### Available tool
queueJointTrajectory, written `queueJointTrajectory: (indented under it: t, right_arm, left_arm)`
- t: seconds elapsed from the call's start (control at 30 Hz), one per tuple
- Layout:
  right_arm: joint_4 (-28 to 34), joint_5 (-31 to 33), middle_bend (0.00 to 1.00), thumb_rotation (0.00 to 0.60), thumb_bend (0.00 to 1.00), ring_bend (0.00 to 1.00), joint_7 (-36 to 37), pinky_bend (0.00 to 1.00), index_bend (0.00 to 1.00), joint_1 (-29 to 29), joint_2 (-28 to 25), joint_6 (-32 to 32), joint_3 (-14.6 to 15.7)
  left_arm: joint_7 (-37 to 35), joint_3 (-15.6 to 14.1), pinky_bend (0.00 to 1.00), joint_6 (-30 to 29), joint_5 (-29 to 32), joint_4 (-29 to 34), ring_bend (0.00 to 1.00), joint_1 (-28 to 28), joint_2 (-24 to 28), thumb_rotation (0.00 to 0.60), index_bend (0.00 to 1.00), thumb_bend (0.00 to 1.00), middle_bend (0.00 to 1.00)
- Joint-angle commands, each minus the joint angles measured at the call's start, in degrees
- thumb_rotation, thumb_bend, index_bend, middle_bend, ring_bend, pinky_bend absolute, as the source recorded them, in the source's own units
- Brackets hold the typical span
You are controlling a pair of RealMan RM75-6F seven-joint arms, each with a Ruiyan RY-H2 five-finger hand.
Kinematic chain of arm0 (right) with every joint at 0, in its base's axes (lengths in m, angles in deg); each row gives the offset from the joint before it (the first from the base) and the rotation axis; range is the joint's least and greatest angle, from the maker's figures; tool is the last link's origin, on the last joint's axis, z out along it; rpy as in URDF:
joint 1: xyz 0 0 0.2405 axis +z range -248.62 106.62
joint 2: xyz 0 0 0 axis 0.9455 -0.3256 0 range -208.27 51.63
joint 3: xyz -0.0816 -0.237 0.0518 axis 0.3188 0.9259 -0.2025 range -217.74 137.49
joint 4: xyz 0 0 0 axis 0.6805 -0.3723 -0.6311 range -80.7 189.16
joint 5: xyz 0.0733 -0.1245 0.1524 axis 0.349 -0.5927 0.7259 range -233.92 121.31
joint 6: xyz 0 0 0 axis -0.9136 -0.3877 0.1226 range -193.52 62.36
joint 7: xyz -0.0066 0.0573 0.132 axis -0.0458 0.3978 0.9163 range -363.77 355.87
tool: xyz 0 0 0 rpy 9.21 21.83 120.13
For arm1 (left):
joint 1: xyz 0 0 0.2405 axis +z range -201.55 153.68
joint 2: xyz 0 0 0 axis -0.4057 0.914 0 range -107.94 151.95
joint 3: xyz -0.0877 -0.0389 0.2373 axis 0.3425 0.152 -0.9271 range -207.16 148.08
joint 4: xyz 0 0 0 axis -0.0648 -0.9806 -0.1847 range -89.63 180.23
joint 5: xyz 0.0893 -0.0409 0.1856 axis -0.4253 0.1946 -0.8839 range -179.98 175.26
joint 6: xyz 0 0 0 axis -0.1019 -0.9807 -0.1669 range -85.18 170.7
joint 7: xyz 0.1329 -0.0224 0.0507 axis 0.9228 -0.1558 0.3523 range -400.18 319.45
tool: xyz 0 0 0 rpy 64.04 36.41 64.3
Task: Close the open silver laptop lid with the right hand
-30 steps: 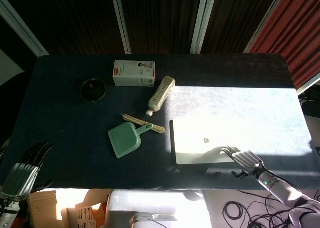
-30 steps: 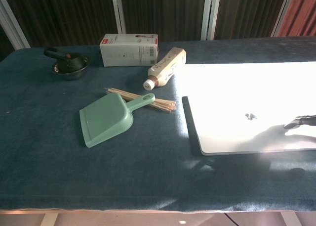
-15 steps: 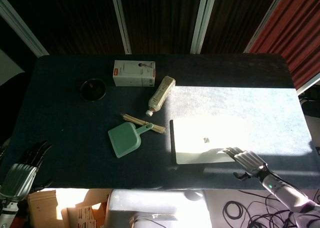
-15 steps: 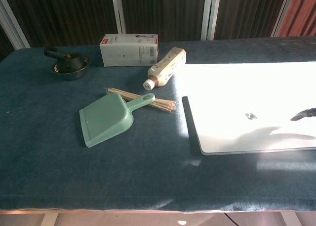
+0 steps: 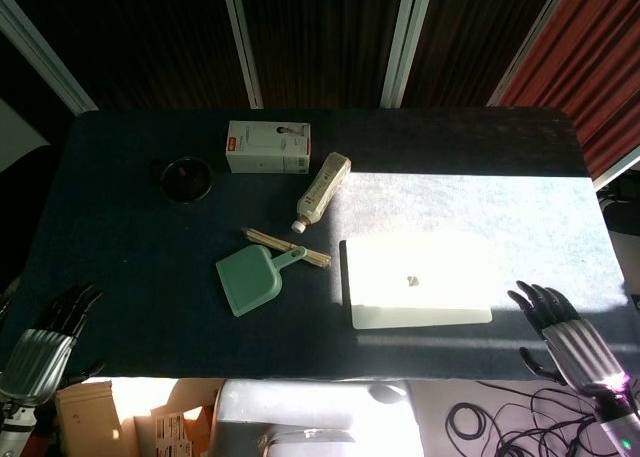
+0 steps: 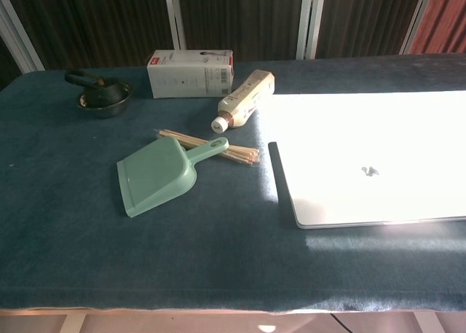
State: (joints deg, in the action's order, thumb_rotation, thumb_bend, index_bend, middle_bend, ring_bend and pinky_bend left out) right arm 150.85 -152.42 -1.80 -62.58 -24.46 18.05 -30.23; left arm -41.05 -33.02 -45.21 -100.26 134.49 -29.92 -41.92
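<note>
Sunlight floods the head view, where the silver laptop (image 5: 418, 295) lies flat at about 4 o'clock on the blue counter (image 5: 130, 247), its lid already down on the base, so the closing looks done. Right robot hand (image 5: 566, 335) hangs off the counter's near right corner, well apart from the laptop, fingers spread and holding nothing. Left robot hand (image 5: 45, 342) sits low at 8 o'clock, empty, fingers loosely apart. At centre a green dustpan (image 5: 250, 280) lies touching a bundle of wooden sticks (image 5: 290, 249); a bottle (image 5: 321, 190), a white box (image 5: 267, 146) and a dark bowl (image 5: 186, 177) are toward 11 o'clock.

Chest view shows the shut laptop (image 6: 371, 180) at 3 o'clock, neither robot hand visible. Its lid is probably stiff, smooth and slippery; any further press belongs flat near the free front edge.
</note>
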Motion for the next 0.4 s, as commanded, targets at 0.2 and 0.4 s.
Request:
queueJointTrajectory:
  t: [0.2,0.4]
  right_arm:
    - [-13.4,0.4,0.00,0.600,0.35,0.00,-2.4,0.00,0.00,-10.9,14.0,15.9,-5.0]
    - [-14.1,1.5,0.00,0.600,0.35,0.00,-2.0,0.00,0.00,-10.4,14.5,13.7,-6.0]
  left_arm:
    - [0.1,-0.4,0.14,-0.2,-0.9,-0.2,0.01,0.0,-0.2,0.600,0.00,0.03,0.03]
    - [-0.3,-0.4,0.14,-0.9,-1.0,-0.3,0.01,0.4,0.0,0.600,0.00,0.02,0.03]
